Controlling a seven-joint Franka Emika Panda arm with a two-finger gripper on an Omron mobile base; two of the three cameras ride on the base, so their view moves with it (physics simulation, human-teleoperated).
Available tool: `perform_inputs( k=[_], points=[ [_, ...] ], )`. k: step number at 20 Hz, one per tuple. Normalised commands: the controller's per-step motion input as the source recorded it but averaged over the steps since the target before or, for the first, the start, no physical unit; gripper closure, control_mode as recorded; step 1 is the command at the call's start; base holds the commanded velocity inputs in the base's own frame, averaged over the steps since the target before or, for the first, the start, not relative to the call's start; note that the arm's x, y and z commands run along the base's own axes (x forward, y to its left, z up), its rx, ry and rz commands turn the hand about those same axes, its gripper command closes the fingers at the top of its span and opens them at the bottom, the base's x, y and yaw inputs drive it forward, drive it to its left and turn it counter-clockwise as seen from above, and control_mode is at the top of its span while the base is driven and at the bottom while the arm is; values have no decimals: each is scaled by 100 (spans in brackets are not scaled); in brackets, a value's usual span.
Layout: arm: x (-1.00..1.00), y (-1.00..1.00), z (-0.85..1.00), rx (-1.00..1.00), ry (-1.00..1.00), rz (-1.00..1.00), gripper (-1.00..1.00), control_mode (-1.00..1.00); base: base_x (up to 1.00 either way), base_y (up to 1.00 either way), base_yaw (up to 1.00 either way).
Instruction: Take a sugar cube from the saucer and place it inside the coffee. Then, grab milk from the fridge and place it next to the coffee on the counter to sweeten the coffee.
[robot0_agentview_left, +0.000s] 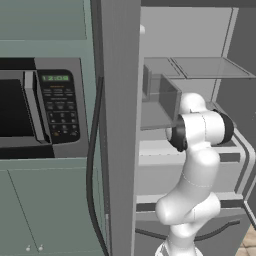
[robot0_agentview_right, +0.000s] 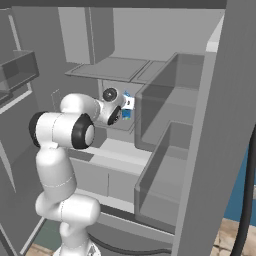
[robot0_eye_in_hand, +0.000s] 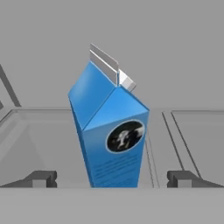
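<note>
Blue and slim, the milk (robot0_eye_in_hand: 111, 131) stands on a pale grey shelf (robot0_eye_in_hand: 48, 131) inside the fridge (robot0_agentview_right: 200, 125). In the hand view it looks tilted, and its folded top is a paler grey-white. A round dark picture sits on one of its sides. The carton is near the middle of the shelf, away from the shelf's side edges.

The two dark fingers (robot0_eye_in_hand: 41, 178) are spread wide apart, one on each side of the milk near its bottom. They are close to the carton, but I cannot tell if they touch it. Nothing is held between them.

In the right base view, a small bit of the blue carton (robot0_agentview_right: 126, 114) peeks out past the end of the white arm (robot0_agentview_right: 65, 130), which reaches deep into the fridge. Grey shelves and door bins (robot0_agentview_right: 165, 150) are all around it.

In the left base view, a black-fronted microwave (robot0_agentview_left: 40, 107) with a keypad sits to the left of the fridge, with grey-green cabinet fronts (robot0_agentview_left: 45, 210) below it.
</note>
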Motion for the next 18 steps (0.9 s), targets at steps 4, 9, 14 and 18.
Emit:
perform_inputs(
  k=[4, 9, 14, 18],
  points=[
    [5, -15, 0, 0, 0, 0, -100, -100, 0, 0, 0],
    [2, -11, 0, 0, 0, 0, -100, -100, 0, 0, 0],
    [6, -6, -4, 0, 0, 0, -100, -100, 0, 0, 0],
    [23, 0, -6, 0, 0, 0, -100, -100, 0, 0, 0]
  ],
)
